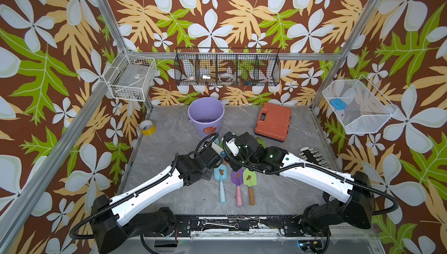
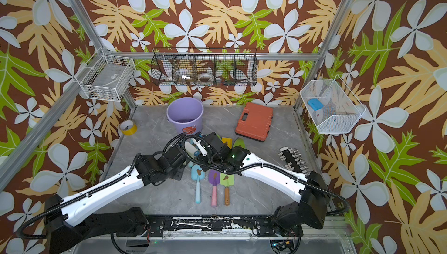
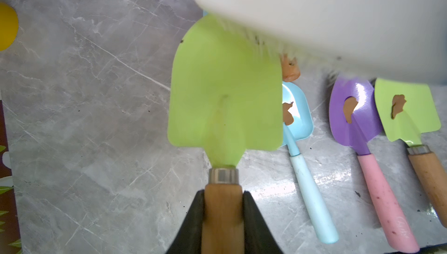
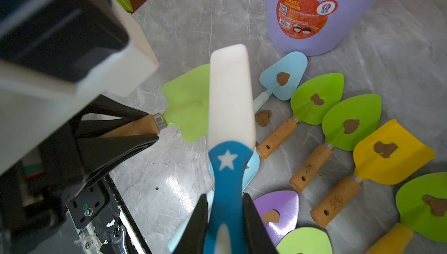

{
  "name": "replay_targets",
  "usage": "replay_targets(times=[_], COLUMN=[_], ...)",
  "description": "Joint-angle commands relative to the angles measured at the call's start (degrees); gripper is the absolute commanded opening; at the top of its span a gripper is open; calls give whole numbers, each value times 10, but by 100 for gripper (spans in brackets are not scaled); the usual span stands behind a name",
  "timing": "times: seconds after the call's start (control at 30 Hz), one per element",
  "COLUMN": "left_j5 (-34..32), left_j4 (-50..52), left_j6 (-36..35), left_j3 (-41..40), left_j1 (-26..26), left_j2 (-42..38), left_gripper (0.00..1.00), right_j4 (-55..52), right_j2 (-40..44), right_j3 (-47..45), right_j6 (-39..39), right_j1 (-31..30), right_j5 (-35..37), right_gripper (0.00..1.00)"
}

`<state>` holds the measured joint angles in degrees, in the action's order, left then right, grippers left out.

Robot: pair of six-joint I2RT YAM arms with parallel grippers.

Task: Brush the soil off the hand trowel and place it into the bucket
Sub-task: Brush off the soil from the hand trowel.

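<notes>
My left gripper (image 3: 223,216) pinches the green trowel (image 3: 225,90), right gripper (image 4: 226,216) clamps the brush (image 4: 231,95) over it; blade looks clean to me, only the bucket (image 4: 362,11) drop remains

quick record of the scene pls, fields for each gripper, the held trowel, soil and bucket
left gripper: shut on green trowel, wooden handle
right gripper: shut on brush, blue handle
brush head: over the trowel's blade tip
blade: no soil on its visible part
soil clump: loose on table beside blade
bucket: upright, at table's back
</notes>
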<state>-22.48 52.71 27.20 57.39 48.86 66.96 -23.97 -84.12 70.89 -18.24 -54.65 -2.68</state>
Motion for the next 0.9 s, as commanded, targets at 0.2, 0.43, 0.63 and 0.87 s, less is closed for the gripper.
replay_targets(times=[0.2, 0.43, 0.63, 0.87], left_j5=[-5, 5, 32, 128], left_j4=[-6, -18, -61, -185], left_j6=[0, 0, 1, -5], left_j3=[2, -3, -22, -88], left_j1=[-2, -2, -7, -112], left_j2=[4, 6, 13, -39], left_gripper=[0, 0, 0, 0], right_j4=[55, 24, 180, 187], right_j2=[-5, -48, 5, 42], right_j3=[-31, -24, -96, -135], right_j6=[3, -15, -47, -77], right_j1=[-8, 29, 65, 81], right_j5=[-110, 52, -121, -32], right_gripper=[0, 0, 0, 0])
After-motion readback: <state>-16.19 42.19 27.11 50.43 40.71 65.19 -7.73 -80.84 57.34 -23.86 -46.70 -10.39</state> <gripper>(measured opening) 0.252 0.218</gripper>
